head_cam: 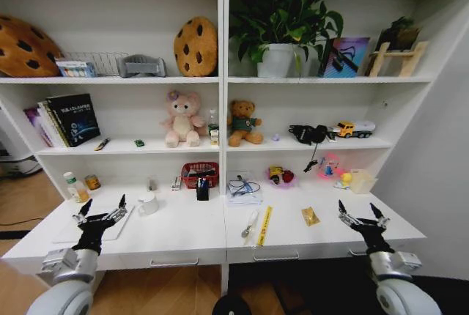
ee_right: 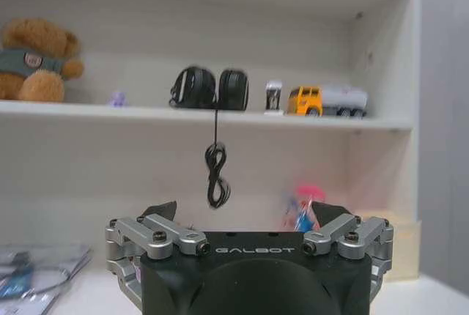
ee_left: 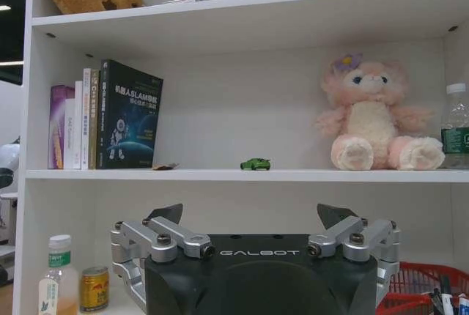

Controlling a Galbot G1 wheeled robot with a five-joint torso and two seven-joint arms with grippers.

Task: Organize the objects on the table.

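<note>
Left pincer (head_cam: 102, 209) and right pincer (head_cam: 360, 212) hover wide, empty. I judge the white mug (head_cam: 149, 204) rigid, breakable; grip its rim.

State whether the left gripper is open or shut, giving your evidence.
Open: the left gripper hovers over the table, fingertips spread wide apart, nothing between them.

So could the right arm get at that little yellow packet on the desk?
Probably yes. The yellow packet lies flat on the open desk, just to the left of the open right gripper, with nothing between them.
</note>
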